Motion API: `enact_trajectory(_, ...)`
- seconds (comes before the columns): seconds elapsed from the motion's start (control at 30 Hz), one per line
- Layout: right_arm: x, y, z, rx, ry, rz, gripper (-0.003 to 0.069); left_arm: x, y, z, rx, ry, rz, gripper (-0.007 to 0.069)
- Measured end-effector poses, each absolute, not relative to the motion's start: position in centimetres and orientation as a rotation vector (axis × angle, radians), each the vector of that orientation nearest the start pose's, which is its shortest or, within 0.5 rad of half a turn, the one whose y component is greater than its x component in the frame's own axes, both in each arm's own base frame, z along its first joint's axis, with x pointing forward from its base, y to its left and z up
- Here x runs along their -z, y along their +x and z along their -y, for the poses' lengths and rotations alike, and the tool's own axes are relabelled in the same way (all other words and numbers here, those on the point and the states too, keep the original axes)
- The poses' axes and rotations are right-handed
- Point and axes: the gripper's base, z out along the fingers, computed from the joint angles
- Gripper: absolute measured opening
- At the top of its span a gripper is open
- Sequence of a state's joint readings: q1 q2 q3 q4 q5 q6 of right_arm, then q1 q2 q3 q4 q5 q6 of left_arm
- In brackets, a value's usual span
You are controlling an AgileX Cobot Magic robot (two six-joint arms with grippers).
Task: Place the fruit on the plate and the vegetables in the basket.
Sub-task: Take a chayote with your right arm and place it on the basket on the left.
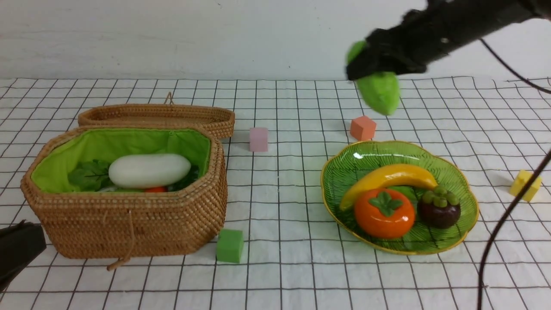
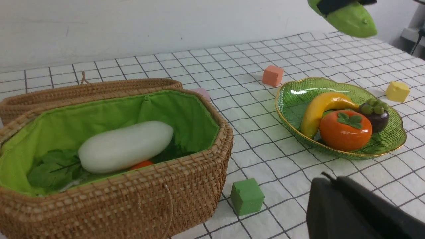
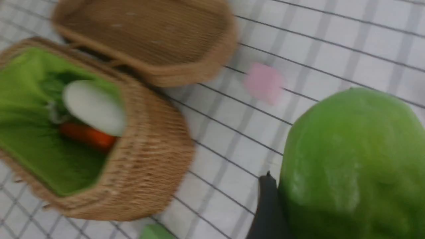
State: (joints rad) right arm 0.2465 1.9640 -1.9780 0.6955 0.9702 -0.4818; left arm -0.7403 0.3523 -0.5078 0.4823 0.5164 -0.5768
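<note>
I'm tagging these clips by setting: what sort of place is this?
Probably a lab or test tabletop, not a home kitchen: a grid-patterned cloth against a bare white wall, toy produce in a basket and on a plate, and loose foam cubes.

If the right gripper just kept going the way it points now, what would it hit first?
Judging loosely, the right gripper, shut on the cucumber, points down and toward the robot's left. The cloth around the pink cube looks first in line, short of the basket. Depth is unclear.
</note>
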Motion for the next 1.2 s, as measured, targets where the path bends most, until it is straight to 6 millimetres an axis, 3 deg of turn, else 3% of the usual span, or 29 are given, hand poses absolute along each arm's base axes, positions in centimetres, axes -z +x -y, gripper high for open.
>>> enact_trajectory(0.03,-37.0,41.4,-18.4,-0.784,-0.679,-2.139,0.0461,-31.8,6.8,3.3,0.425,0.364,-1.777,-0.0002)
enact_trajectory(0.1,-37.4,40.7,-20.3,-0.805,-0.724,-2.091,0.0461,-31.8,6.8,3.3,0.425,0.364,-1.776,-0.0002)
enact_trajectory(0.13,-38.0,39.6,-23.1,-0.831,-0.782,-2.019,0.0461,-31.8,6.8,3.3,0.423,0.365,-1.777,-0.0002)
enact_trajectory(0.23,-38.9,37.5,-27.6,-0.868,-0.863,-1.904,0.0461,-31.8,6.8,3.3,0.423,0.365,-1.777,0.0000)
enact_trajectory(0.3,-39.1,36.4,-29.9,-0.887,-0.901,-1.852,0.0461,-31.8,6.8,3.3,0.422,0.365,-1.776,0.0000)
enact_trajectory(0.4,-38.8,35.7,-31.7,-0.899,-0.932,-1.820,0.0461,-31.8,6.8,3.3,0.413,0.366,-1.780,0.0000)
enact_trajectory(0.47,-37.8,35.2,-33.5,-0.907,-0.967,-1.807,0.0461,-31.7,6.8,3.2,0.398,0.365,-1.793,0.0000)
enact_trajectory(0.97,-31.2,37.0,-37.5,-0.985,-0.969,-1.788,0.0461,-31.4,6.8,3.0,0.376,0.360,-1.824,0.0008)
enact_trajectory(1.2,-29.3,37.7,-38.3,-0.996,-0.962,-1.756,0.0461,-31.4,6.8,3.0,0.376,0.360,-1.824,0.0008)
